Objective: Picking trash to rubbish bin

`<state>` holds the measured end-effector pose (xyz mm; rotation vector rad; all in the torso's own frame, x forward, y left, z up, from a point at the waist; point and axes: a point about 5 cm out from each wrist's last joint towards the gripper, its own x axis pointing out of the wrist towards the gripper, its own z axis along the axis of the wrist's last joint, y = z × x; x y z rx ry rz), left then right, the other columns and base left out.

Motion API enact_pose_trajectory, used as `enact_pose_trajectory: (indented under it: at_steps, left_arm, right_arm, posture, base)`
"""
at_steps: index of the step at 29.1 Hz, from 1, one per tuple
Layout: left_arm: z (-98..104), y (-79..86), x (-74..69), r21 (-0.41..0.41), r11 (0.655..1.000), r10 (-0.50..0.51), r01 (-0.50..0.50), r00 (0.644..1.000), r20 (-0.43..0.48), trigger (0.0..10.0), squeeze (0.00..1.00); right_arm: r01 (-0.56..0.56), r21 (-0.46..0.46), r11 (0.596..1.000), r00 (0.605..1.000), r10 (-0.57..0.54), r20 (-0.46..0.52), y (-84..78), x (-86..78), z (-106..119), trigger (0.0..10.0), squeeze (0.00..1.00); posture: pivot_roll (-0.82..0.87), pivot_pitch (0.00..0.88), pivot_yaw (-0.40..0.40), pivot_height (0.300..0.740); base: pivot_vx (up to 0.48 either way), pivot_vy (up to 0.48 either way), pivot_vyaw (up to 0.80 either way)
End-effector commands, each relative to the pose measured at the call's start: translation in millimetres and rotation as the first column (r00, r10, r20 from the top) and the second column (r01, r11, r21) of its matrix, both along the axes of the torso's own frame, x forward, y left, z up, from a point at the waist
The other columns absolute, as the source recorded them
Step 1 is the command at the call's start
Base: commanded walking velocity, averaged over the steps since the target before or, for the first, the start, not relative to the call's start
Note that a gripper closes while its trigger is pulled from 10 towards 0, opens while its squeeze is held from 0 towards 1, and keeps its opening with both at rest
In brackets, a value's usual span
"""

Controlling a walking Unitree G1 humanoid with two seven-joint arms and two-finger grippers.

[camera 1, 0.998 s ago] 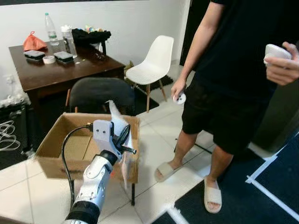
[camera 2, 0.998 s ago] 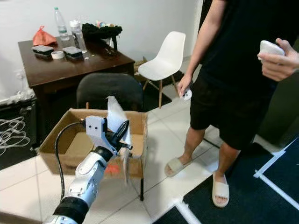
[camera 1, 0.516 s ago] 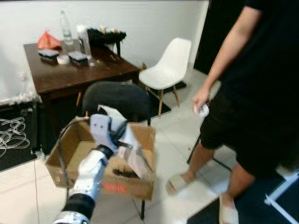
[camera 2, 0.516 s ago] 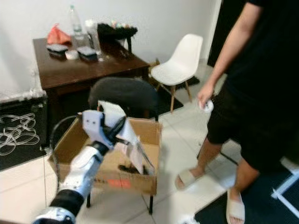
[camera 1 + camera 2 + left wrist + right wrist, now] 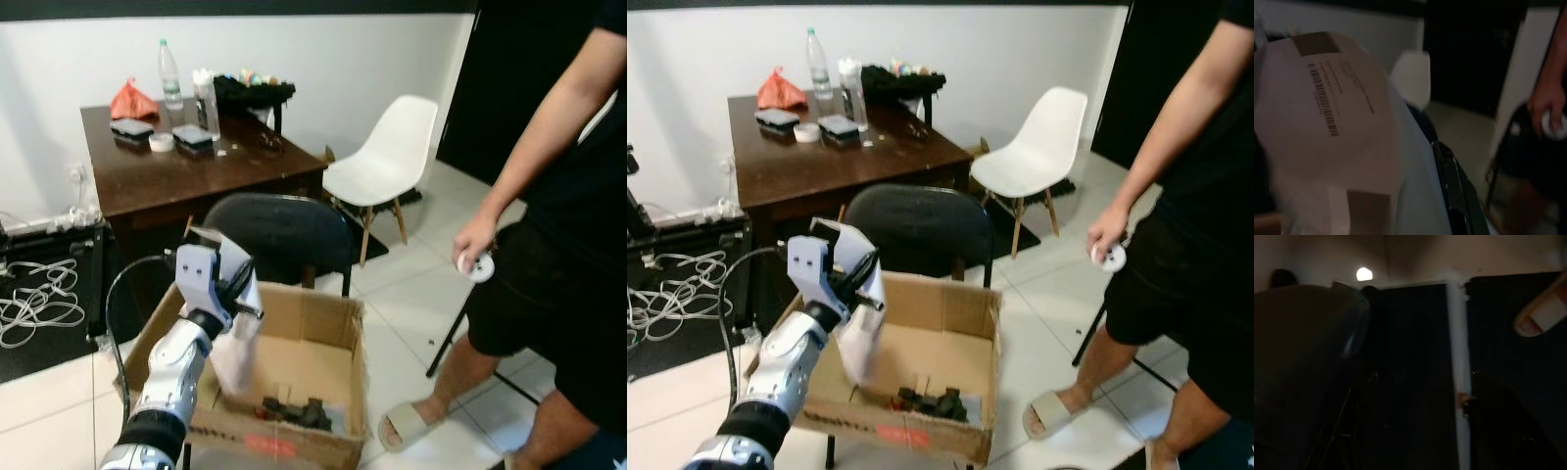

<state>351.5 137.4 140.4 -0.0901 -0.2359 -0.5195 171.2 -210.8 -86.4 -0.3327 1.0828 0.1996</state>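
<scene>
My left gripper is shut on a white plastic mailer bag and holds it above the left part of an open cardboard box. The bag hangs down inside the box, near its left wall. Dark bits of trash lie on the box floor near the front. In the left wrist view the bag shows a printed barcode label and lies against a black finger. The right wrist view is very dark, and I make out a pale slipper on the floor.
The box rests on a seat in front of a black chair. A person stands close on the right, holding a white controller. A brown table with bottles stands behind, beside a white chair. Cables lie at left.
The camera has swung, so the whole scene has shifted. My left gripper has carried the bag from the box's right front corner to its left side, where it now hangs inside.
</scene>
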Motion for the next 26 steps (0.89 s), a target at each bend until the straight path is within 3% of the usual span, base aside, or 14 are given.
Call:
enact_pose_trajectory:
  at_steps: [1,14,17,26]
  left_arm:
    - [-6,-7.5,-3.4,0.021,0.999,-0.036,0.037,0.999,-0.011,10.0,0.00]
    - [-18,-29.8,-11.0,0.029,0.992,-0.121,0.121,0.992,-0.028,10.0,0.00]
    - [-23,-34.2,-12.9,0.033,0.989,-0.142,0.145,0.988,-0.060,10.0,0.00]
    - [-46,-49.0,-24.0,0.170,0.961,-0.197,0.216,0.973,-0.123,10.0,0.00]
  right_arm:
    - [0.001,0.016,1.000,1.000,0.000,-0.023,5.0,-6.2,-4,10.0,0.00]
    - [0.001,0.011,1.000,1.000,-0.001,-0.028,3.1,-8.3,-4,10.0,0.00]
    - [0.004,0.013,1.000,0.999,-0.003,-0.032,3.5,-10.4,-5,10.0,0.00]
    - [0.010,0.015,1.000,0.999,-0.009,-0.041,3.7,-15.1,-7,10.0,0.00]
  posture:
    - [-0.16,0.091,0.016,0.740]
    - [-0.17,0.093,0.018,0.740]
    - [-0.17,0.096,0.019,0.740]
    - [-0.17,0.108,0.025,0.740]
  base:
    - [0.240,0.000,0.00]
    - [0.351,0.000,0.00]
    - [0.000,0.000,0.00]
    - [0.000,0.000,0.00]
